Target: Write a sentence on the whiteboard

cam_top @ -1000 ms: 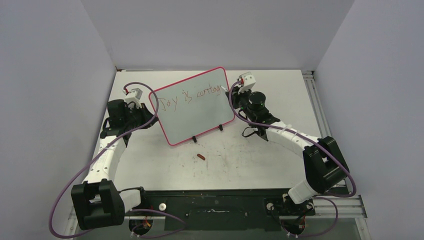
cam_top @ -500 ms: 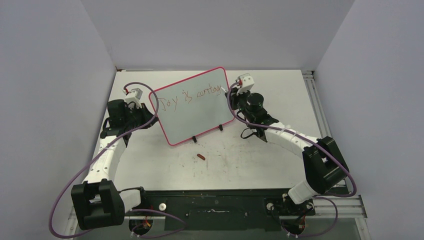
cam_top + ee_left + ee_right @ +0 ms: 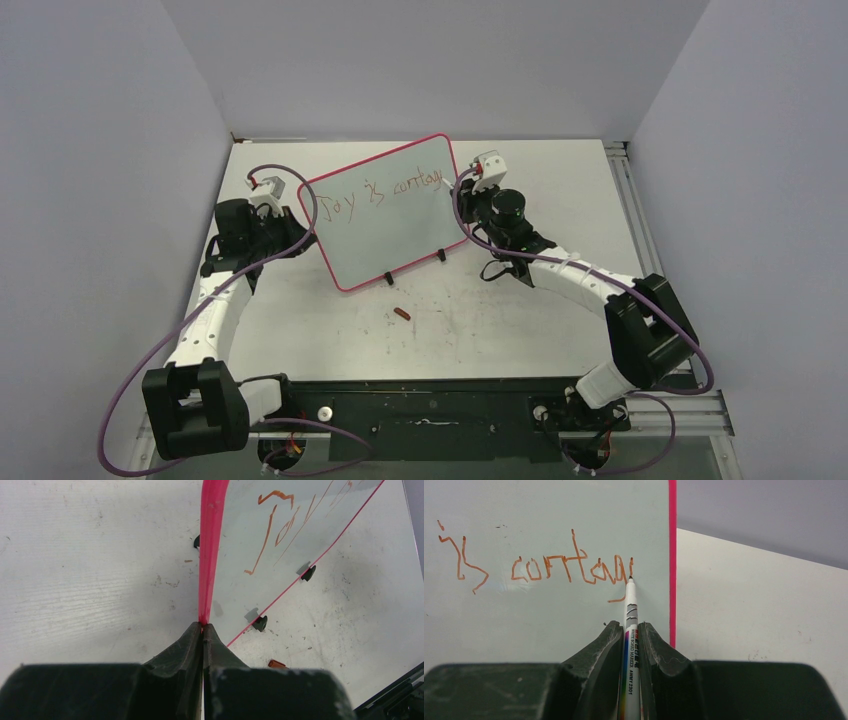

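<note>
The whiteboard (image 3: 390,225) with a pink-red frame stands tilted on two black feet mid-table. The sentence (image 3: 385,193) in reddish-brown reads "Joy is contagi" along the top edge; the right wrist view shows its end (image 3: 569,570). My left gripper (image 3: 296,222) is shut on the board's left frame edge (image 3: 209,555). My right gripper (image 3: 462,182) is shut on a white whiteboard marker (image 3: 630,625), whose tip touches the board just under the last stroke, close to the right frame (image 3: 672,555).
A small reddish-brown marker cap (image 3: 402,315) lies on the scuffed white tabletop in front of the board; it also shows in the left wrist view (image 3: 276,664). Grey walls close in the table on three sides.
My right gripper has shifted slightly left and down along the board's right edge while writing. The left arm and the board have not moved.
</note>
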Action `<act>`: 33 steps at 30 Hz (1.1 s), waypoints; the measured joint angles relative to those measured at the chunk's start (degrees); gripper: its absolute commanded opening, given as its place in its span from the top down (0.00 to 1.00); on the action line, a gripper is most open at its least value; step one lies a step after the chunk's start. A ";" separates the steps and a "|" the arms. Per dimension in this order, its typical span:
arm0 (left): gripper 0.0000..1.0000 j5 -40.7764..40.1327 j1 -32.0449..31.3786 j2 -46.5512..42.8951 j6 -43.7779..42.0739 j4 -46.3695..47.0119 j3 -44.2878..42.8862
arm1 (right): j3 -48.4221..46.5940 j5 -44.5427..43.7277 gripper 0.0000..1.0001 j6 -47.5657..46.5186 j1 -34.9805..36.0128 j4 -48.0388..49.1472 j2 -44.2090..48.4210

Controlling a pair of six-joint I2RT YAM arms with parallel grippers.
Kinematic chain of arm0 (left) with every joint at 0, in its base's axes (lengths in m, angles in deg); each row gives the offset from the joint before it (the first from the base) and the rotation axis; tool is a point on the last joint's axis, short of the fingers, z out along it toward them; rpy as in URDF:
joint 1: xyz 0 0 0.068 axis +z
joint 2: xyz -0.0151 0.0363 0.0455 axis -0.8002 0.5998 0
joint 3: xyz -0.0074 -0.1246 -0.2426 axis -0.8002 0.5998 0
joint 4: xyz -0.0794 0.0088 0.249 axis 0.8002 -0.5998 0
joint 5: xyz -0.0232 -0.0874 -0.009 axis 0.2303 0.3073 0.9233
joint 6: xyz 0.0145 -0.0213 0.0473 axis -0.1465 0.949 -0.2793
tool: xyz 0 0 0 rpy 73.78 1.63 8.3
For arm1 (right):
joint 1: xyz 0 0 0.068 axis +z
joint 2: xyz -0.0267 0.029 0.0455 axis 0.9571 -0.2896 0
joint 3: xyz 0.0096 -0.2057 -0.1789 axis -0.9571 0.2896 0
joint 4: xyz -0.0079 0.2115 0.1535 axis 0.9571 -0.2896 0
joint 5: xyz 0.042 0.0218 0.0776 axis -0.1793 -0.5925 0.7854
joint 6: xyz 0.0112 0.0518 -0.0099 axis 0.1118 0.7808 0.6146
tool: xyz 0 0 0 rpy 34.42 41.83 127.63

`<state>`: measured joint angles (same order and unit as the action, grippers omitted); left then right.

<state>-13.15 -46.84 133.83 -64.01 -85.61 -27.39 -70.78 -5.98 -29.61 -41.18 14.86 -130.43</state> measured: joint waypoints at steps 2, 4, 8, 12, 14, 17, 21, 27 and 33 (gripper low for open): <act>1.00 0.00 0.00 0.00 0.00 -0.02 0.00 | 0.00 -0.04 0.95 -0.02 0.24 -0.31 0.24; 1.00 0.00 0.00 0.00 0.02 -0.04 0.00 | 0.00 -0.26 0.95 -0.09 0.44 -0.83 0.63; 1.00 0.02 0.00 0.00 0.02 -0.04 0.00 | 0.00 -1.75 0.95 -0.83 1.51 -1.46 2.08; 1.00 0.02 0.00 0.00 0.02 -0.07 0.00 | -0.02 -3.13 0.95 -1.66 2.56 -1.49 3.54; 1.00 0.04 0.00 0.00 0.02 -0.07 0.02 | -0.04 -3.74 0.95 -2.01 2.80 -1.49 3.65; 1.00 0.04 -0.02 0.00 0.02 -0.07 0.00 | -0.07 -4.72 0.95 -2.56 2.95 -1.51 3.65; 1.00 0.04 -0.02 0.00 0.00 -0.07 0.00 | -0.42 -5.51 0.95 -2.95 2.93 -1.25 3.58; 1.00 0.04 -0.02 0.00 0.02 -0.09 0.02 | -0.61 -6.05 0.95 -3.06 2.93 -0.48 3.50; 1.00 0.02 -0.07 0.00 0.00 -0.09 0.00 | -1.29 -6.05 0.95 -3.04 2.93 0.57 2.05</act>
<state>-13.13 -46.91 133.83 -64.01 -85.70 -27.39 -72.07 -12.03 -32.64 -38.25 15.43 -128.38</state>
